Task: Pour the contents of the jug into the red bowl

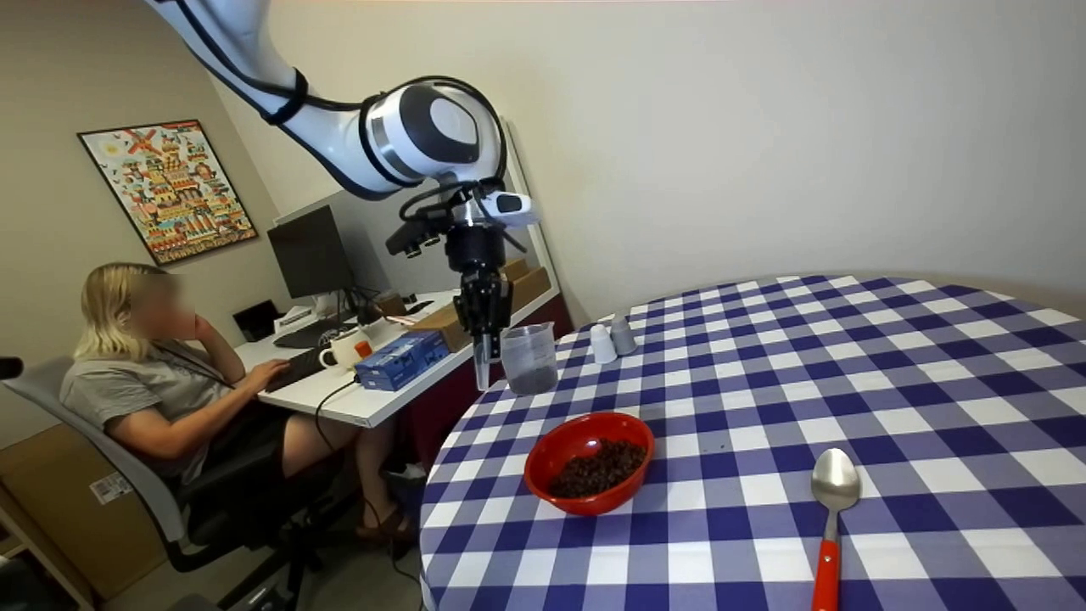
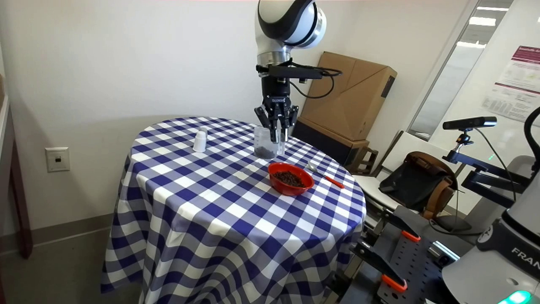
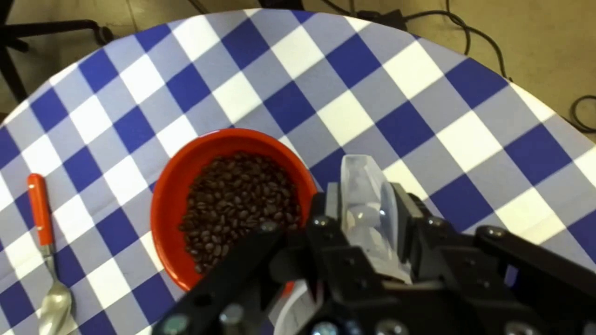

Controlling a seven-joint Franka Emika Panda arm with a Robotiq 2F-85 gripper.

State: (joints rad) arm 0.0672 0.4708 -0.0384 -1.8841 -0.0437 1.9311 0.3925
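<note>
The red bowl (image 1: 551, 450) stands on the checked cloth and holds dark brown beans; it also shows in an exterior view (image 2: 287, 190) and in the wrist view (image 3: 163, 209). The see-through jug (image 1: 528, 348) is upright beside and behind the bowl in both exterior views (image 2: 262, 137), with a dark layer at its bottom. My gripper (image 1: 486, 352) points down, shut on the jug's handle, which shows between the fingers in the wrist view (image 3: 365, 181). Part of the jug's rim (image 3: 295, 311) shows below; the rest is hidden by the gripper. Its base is clear of the cloth.
A red-handled metal spoon (image 1: 834, 484) lies on the table (image 1: 721, 543) near the bowl. A white shaker (image 1: 602, 344) and a grey shaker (image 1: 624, 336) stand farther back. A person (image 1: 153, 365) sits at a desk beside the table.
</note>
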